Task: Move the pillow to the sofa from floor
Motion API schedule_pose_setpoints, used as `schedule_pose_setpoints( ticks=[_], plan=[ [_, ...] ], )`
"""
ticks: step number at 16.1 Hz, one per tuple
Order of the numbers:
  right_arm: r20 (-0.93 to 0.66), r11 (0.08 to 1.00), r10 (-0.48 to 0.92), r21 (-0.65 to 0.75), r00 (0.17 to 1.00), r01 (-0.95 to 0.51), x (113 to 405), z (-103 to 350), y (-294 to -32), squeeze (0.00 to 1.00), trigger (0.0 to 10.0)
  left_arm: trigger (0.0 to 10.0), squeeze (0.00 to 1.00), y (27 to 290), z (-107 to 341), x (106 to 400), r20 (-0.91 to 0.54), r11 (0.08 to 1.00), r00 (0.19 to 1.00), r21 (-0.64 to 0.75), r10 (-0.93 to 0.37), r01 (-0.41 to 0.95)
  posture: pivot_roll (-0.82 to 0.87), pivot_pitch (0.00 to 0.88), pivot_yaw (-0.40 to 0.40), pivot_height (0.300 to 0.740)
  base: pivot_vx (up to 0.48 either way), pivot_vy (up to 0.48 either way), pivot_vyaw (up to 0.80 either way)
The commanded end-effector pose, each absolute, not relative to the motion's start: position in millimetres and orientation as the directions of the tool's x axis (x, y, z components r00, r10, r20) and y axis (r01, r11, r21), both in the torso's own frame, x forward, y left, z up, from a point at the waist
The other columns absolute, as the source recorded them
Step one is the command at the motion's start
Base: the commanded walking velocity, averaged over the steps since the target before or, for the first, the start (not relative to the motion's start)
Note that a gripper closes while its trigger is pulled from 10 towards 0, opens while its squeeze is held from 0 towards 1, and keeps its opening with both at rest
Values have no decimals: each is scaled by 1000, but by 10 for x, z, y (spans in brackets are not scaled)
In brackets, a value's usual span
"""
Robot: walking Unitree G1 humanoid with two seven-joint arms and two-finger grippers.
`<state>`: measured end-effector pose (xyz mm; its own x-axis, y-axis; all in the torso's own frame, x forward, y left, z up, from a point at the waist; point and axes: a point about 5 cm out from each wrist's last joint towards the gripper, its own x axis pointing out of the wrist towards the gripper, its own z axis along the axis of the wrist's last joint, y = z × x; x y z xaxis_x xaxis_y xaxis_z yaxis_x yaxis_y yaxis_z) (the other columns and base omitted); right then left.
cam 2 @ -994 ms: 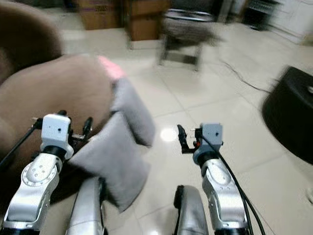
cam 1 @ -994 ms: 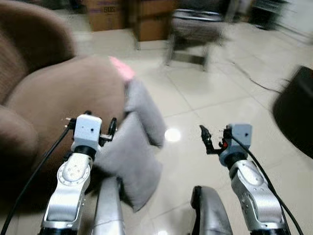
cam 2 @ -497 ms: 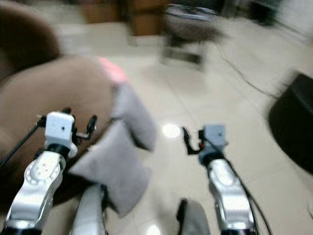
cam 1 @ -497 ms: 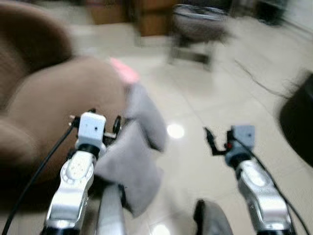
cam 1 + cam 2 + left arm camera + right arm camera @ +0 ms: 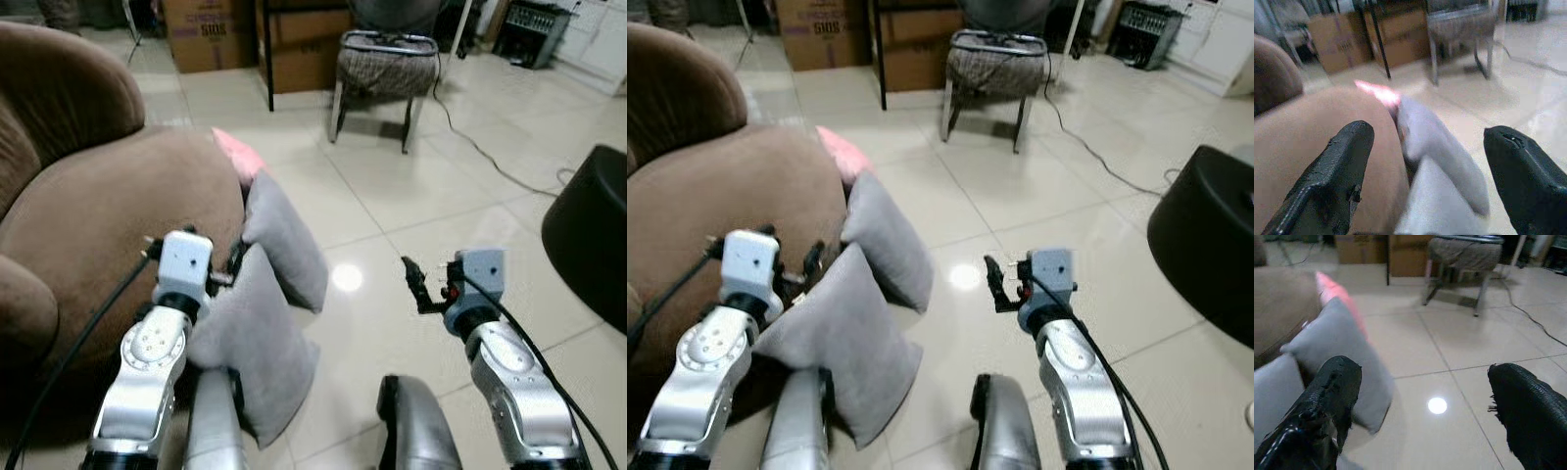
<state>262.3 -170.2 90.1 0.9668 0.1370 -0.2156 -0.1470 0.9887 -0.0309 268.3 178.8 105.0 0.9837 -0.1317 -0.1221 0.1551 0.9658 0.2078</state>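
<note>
Two grey pillows stand on the tiled floor, leaning on the brown sofa (image 5: 98, 211). The nearer grey pillow (image 5: 260, 343) is right beside my left arm; the farther grey pillow (image 5: 286, 240) stands behind it. A pink pillow (image 5: 240, 152) peeks out past them at the sofa's edge. My left gripper (image 5: 192, 245) is open at the sofa's front, just left of the nearer pillow's top, holding nothing; its fingers (image 5: 1342, 166) stand wide apart. My right gripper (image 5: 441, 284) hangs open over bare floor to the right of the pillows, its fingers (image 5: 1327, 401) equally wide.
A metal-legged stool (image 5: 384, 59) and cardboard boxes (image 5: 211, 34) stand at the back. A black cable (image 5: 480, 147) runs across the tiles. A large black round object (image 5: 593, 225) sits at the right. Open tiled floor lies between the pillows and it.
The view was blurred and has shifted slightly, and is now steady. The grippers keep their places relative to the pillows, and both stay open.
</note>
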Motion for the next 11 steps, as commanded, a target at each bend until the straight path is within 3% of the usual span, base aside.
schedule_pose_setpoints(
  ticks=[1, 5, 9, 11],
  plan=[
    [-211, 981, 163, -66, 964, -180, 2637, 967, -1706, 0, 10000, 10000, 0, 1785, 1007, 2736, -157, 964, 977, 199, -148, 178, 14, 0, -33, 515, 0, 0, 0],
    [-311, 893, 365, -151, 877, -425, 2615, 1001, -1662, 0, 10000, 10000, 0, 1954, 494, 2916, -403, 950, 903, 199, -145, 242, -16, 0, -48, 515, 0, 0, 0],
    [-283, 778, 542, -186, 791, -600, 2615, 1263, -1586, 0, 10000, 10000, 0, 2180, 374, 3040, -437, 955, 899, 254, -24, 150, -79, 0, -68, 515, 0, 0, 0],
    [-318, 689, 641, -163, 699, -706, 2569, 1349, -1556, 0, 10000, 10000, 0, 2347, 328, 3062, -473, 958, 880, 271, 46, 95, -105, 0, -82, 515, 0, 0, 0]
  ],
)
